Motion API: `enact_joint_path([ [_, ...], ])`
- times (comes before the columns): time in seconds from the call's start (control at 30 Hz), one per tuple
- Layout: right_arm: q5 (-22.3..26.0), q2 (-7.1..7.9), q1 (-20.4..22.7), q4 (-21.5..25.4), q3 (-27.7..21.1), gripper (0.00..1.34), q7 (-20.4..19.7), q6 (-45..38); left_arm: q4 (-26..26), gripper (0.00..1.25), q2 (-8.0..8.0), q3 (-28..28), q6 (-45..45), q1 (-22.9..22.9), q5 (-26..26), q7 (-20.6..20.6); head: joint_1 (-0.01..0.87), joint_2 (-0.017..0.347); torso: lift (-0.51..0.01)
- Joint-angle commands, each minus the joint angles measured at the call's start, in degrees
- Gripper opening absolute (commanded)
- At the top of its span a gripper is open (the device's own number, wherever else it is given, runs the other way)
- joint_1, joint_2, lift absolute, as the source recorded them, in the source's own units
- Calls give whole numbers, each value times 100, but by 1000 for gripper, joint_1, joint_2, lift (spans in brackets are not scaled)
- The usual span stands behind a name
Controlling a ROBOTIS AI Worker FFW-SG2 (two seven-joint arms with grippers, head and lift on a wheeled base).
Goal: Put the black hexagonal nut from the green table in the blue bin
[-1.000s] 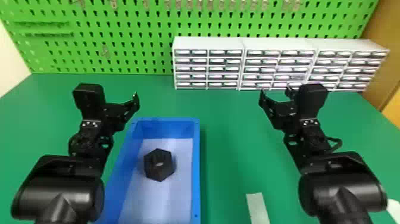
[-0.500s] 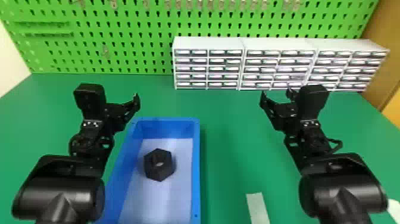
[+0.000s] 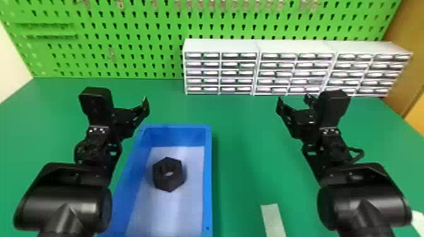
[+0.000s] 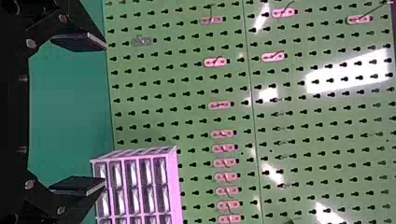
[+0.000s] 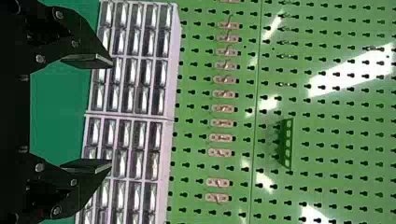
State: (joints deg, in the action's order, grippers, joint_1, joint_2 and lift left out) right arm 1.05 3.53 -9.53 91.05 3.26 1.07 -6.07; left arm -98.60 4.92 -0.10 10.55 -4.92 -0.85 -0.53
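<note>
The black hexagonal nut point(image 3: 169, 174) lies flat on the pale floor of the blue bin point(image 3: 208, 176), about midway between the bin's left and right walls. My left gripper point(image 3: 143, 108) is held above the table beyond the bin's far left corner, away from the nut. Off to the bin's right, my right gripper point(image 3: 291, 102) is held over the table. In the left wrist view the left gripper point(image 4: 102, 114) has its two fingers wide apart, nothing between them. The right wrist view shows the right gripper point(image 5: 111, 114) likewise open with nothing held.
White drawer cabinets point(image 3: 220, 45) line the back right of the green table point(image 3: 243, 126), against a green pegboard point(image 3: 132, 56). A pale strip point(image 3: 273, 220) lies on the table right of the bin, and another pale piece point(image 3: 419, 220) is at the right edge.
</note>
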Motion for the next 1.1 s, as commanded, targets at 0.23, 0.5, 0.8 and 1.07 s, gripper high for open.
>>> enact_joint_path([
  [0.23,0,-19,30,0,-27,831,-2,9,8,1000,0,-7,0,0,24,0,686,51,-96],
  [0.5,0,-19,39,0,-9,831,-2,9,8,1000,0,-7,0,0,24,0,686,51,-96],
  [0.8,-9,-27,30,-9,-9,831,-2,9,8,1002,0,-7,0,-18,24,0,686,51,-96],
  [1.07,-9,-19,30,-35,8,831,-2,9,8,1002,0,28,0,0,33,0,686,51,-96],
])
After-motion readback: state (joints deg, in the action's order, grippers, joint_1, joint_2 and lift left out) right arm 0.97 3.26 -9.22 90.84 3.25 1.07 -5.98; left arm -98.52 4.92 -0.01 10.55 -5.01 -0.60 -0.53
